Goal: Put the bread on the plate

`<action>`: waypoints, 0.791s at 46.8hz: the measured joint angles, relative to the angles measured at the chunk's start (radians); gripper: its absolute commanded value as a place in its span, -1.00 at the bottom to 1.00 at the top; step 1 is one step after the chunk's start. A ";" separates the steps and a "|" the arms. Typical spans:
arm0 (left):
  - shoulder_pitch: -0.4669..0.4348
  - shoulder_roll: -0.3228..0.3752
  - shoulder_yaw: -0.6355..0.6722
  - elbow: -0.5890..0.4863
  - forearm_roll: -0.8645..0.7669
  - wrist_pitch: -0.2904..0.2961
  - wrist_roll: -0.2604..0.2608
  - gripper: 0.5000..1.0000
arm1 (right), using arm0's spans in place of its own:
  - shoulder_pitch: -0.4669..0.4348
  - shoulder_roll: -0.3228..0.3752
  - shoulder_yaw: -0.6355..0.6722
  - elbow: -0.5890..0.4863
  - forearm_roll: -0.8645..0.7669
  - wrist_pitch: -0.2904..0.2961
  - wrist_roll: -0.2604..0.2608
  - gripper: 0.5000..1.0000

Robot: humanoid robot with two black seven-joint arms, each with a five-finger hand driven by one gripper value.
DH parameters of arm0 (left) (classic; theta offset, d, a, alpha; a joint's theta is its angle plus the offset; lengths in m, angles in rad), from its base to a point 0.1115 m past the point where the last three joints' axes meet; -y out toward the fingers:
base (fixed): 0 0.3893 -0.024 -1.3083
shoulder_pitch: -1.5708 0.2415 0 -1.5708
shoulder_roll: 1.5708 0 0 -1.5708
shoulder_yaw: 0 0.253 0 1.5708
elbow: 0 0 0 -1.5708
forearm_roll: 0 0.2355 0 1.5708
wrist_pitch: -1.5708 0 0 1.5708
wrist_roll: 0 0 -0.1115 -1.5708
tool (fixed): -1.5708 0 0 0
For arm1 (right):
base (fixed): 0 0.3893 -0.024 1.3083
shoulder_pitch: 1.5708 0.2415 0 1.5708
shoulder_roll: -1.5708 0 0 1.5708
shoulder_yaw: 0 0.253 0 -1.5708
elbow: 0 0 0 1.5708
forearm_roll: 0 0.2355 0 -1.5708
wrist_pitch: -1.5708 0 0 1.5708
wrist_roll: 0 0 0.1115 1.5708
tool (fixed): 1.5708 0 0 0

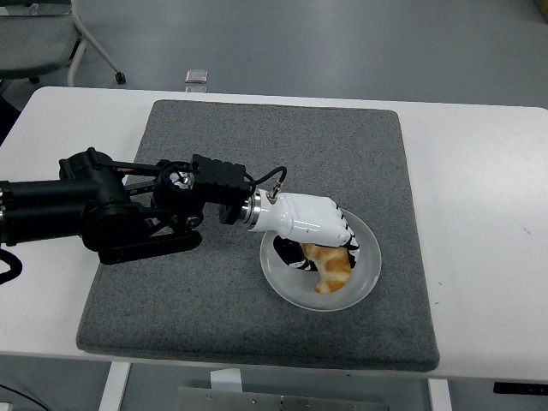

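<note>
A golden croissant-shaped bread lies inside the clear round plate, which sits on the grey mat to the right of centre. My left hand, white with black-tipped fingers, reaches in from the left on a black arm and covers the bread's upper end. Its fingers curl down around that end, with the thumb on the bread's left side. The lower half of the bread shows below the hand and rests on the plate. My right arm does not appear.
A large grey mat covers the middle of the white table. A chair base and a small pale object are on the floor beyond the far edge.
</note>
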 measured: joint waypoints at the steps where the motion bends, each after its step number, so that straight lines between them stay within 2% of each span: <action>1: 0.000 0.001 -0.001 -0.001 -0.001 0.001 0.000 0.57 | 0.000 0.000 0.000 0.000 0.000 0.000 0.000 0.72; 5: 0.003 0.002 -0.004 -0.003 -0.017 0.002 0.000 0.84 | 0.000 0.000 0.000 0.000 0.000 0.000 0.000 0.72; 9: 0.005 0.002 -0.007 -0.006 -0.048 0.002 0.000 0.95 | 0.000 0.000 0.000 0.000 0.000 0.000 0.000 0.72; 27: 0.000 0.014 -0.055 -0.030 -0.122 0.003 -0.001 0.95 | 0.000 0.000 0.000 0.000 0.000 0.000 0.000 0.72; 37: -0.012 0.036 -0.116 -0.080 -0.233 0.002 -0.003 0.96 | 0.000 0.000 0.000 0.000 0.000 0.000 0.000 0.72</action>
